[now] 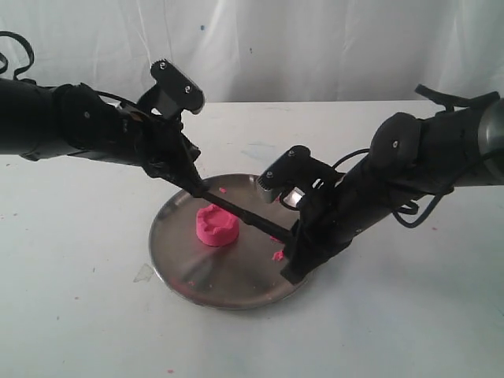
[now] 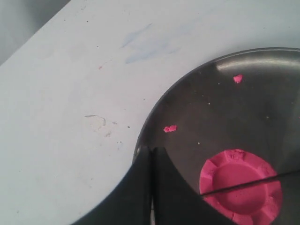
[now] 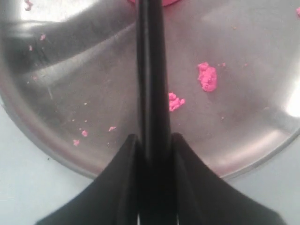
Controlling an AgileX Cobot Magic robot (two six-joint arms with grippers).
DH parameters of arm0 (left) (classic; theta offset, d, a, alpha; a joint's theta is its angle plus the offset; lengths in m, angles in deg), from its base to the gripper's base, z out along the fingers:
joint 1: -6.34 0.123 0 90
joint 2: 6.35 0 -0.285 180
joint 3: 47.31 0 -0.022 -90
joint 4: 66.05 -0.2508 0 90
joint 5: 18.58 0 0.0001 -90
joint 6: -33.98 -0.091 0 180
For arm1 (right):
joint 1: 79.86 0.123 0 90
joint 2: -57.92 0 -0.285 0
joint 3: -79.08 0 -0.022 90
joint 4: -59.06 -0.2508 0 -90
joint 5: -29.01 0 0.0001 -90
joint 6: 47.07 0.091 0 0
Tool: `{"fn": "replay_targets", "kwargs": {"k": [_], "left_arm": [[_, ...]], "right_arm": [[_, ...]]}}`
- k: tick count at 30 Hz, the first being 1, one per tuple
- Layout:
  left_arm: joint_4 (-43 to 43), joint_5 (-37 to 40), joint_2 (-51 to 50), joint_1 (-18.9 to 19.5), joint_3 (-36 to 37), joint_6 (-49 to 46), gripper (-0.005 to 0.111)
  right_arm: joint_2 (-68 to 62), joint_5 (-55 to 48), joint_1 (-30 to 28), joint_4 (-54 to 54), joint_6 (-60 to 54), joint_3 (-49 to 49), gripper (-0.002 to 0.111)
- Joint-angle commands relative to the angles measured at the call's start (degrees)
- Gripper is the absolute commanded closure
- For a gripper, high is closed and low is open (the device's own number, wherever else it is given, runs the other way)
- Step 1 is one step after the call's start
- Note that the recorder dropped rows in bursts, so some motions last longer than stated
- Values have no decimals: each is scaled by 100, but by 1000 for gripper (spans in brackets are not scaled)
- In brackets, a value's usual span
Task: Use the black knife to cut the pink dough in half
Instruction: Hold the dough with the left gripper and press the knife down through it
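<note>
R end effector (image 3: 152,140) clamped on black knife (image 1: 244,214) handle, L end effector (image 2: 151,149) pinching its tip. Keep yr blade level, centred over pink dough (image 2: 234,171), then press straight down to plate (image 1: 173,244).

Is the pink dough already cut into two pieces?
No, the pink dough sits on the steel plate as one whole round puck.
</note>
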Motion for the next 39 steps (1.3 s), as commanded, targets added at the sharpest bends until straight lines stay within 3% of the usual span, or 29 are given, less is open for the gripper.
{"fn": "replay_targets", "kwargs": {"k": [1,21,26,39], "left_arm": [[35,112,-93,116,-10,34,107],[87,-253,-693,170,-10,320,107],[87,-388,-682,170,-10,840,107],[36,-142,-221,170,-10,819,107]], "right_arm": [[-116,275,4,-9,-67,32,108],[-484,359,4,-57,-57,32,108],[-470,299,4,-55,-22,89,108],[-395,-180,4,-55,340,345,108]]}}
